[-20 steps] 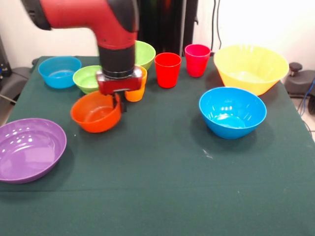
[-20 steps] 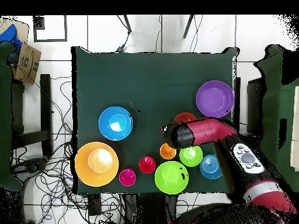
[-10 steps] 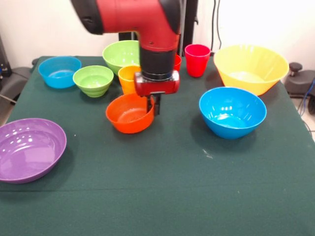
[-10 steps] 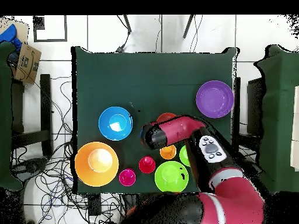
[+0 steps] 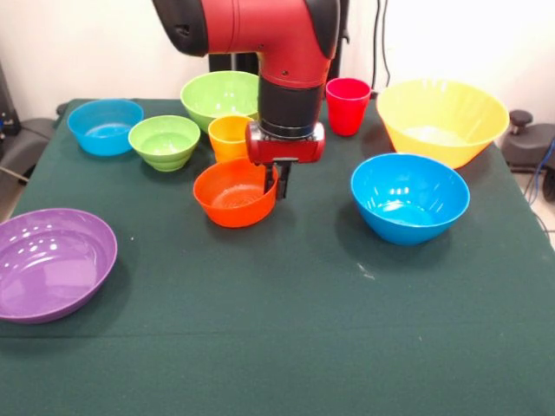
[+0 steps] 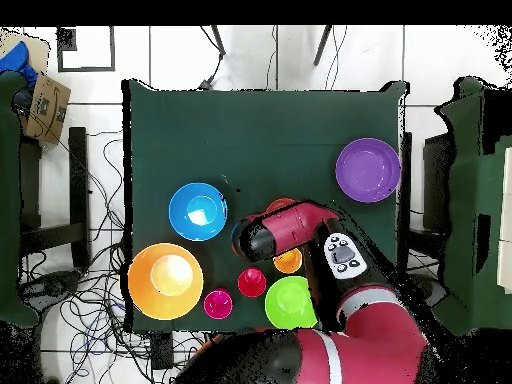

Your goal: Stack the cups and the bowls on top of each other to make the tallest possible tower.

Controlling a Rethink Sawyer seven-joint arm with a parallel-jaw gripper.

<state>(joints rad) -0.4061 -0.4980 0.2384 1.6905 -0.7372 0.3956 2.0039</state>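
Claw [image 5: 279, 180]: clamped on the right rim of the small orange bowl [image 5: 234, 194], one finger inside the wall and one outside, as far as the front view shows.
Orange bowl: at mid-counter, its base looking to be on or just above the green cloth; I cannot tell which. It sits just in front of the yellow-orange cup [image 5: 230, 137].
Other cups: the pink-magenta cup [image 5: 347, 106] stands at the back beside the large yellow bowl [image 5: 442, 120]; the red cup [image 6: 252, 282] is hidden by the arm in the front view and shows only from overhead.
Other bowls: small green [image 5: 164, 141] and large green [image 5: 218, 94] at the back, small blue [image 5: 105, 126] in the far corner, larger blue [image 5: 409, 198] to the right, wide purple [image 5: 54, 263] at the left edge.
Tower: nothing is stacked yet; every piece stands alone on the counter [image 5: 286, 347].
Step in hand: judged to be setting the orange bowl down as the base.
Doing it well: keep the bowl level, since a rim grip on one side lets it tip; let it rest flat before letting go, and lift straight up so the finger inside does not drag the wall.
Risk: the yellow-orange cup is near enough to be knocked.
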